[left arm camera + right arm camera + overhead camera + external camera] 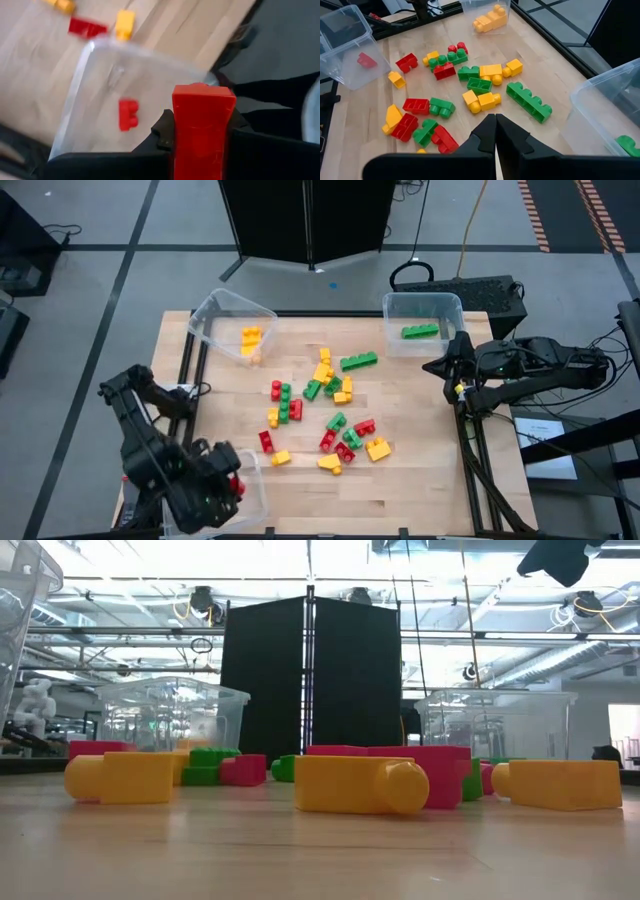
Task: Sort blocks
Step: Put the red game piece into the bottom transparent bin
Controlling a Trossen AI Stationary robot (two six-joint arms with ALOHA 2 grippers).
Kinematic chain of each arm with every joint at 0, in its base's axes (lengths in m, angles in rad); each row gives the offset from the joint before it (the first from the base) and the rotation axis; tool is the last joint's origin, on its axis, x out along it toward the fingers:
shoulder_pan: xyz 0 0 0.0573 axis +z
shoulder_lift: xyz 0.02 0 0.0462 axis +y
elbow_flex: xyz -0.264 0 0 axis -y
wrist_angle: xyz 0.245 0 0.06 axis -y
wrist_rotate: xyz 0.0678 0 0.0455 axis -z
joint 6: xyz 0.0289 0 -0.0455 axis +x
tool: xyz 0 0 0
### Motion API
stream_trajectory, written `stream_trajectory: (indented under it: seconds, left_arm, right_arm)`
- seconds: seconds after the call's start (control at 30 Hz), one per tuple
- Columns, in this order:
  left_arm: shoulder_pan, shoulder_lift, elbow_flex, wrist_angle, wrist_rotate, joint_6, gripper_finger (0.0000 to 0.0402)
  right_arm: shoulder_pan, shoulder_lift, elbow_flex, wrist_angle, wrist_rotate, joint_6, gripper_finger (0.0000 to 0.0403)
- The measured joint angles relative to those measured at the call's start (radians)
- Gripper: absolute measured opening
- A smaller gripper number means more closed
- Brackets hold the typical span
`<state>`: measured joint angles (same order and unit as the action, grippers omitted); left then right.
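Observation:
Red, yellow and green blocks lie scattered on the middle of the wooden table. My left gripper hangs at the near left, shut on a red block, above a clear bin with one red block lying on its floor. My right gripper waits shut at the table's right edge, holding nothing. The far left bin holds yellow blocks. A green block lies in the far right bin. My left gripper pinches the red block by two opposite sides between its two fingers. The fingers point steeply down from above. The block's free end sticks out past the fingertips, and it hangs clear over the near left bin.
The bin's clear walls stand right below the held block. A red block and a yellow one lie on the table just beyond the bin. Black frame rails run along the table's sides.

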<state>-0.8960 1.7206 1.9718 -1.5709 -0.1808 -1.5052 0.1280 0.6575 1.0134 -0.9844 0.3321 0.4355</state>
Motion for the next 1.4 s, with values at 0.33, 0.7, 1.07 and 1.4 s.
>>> stream_trajectory:
  seconds: [0.33,0.7,1.07,1.4]
  left_arm:
    - [-0.071,0.004,-0.238,0.022,0.13,-0.128,0.0036]
    - [-0.066,0.003,-0.289,0.029,0.169,-0.078,0.0105]
    - [0.076,-0.052,-0.288,0.034,0.106,-0.183,0.0157]
    - [0.441,-0.165,-0.286,0.044,-0.223,0.193,0.0157]
  right_arm:
    - [0.0,0.0,0.0,0.0,0.003,-0.002,0.0006]
    - [0.0,0.0,0.0,-0.001,0.006,0.015,0.0006]
    - [0.0,0.0,0.0,-0.001,0.006,0.016,0.0006]
    - [0.0,0.0,0.0,-0.002,0.006,0.009,0.0006]
